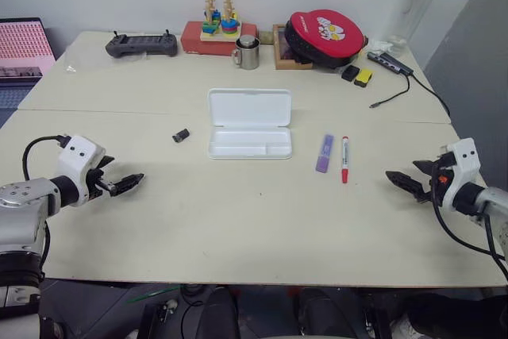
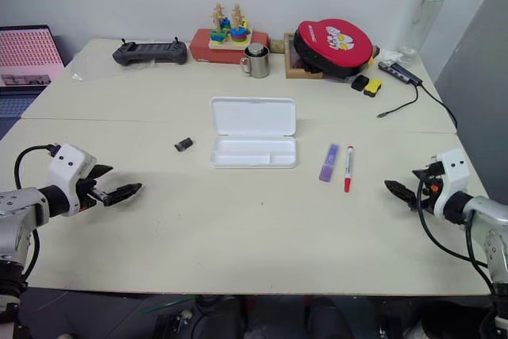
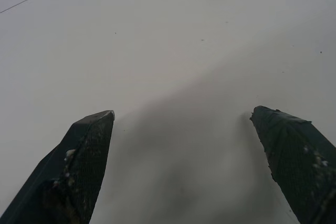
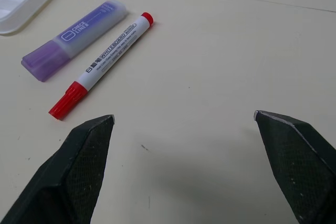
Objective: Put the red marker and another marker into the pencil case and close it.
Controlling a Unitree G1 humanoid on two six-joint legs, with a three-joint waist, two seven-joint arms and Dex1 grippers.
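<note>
lying ahead of the right fingers (image 4: 294, 150), spread empty: red marker (image 4: 107, 60).

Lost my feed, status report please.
Left end effector and right end effector open, empty. Red-capped white marker beside flat purple marker, right of open white plastic case. Path clear.
</note>
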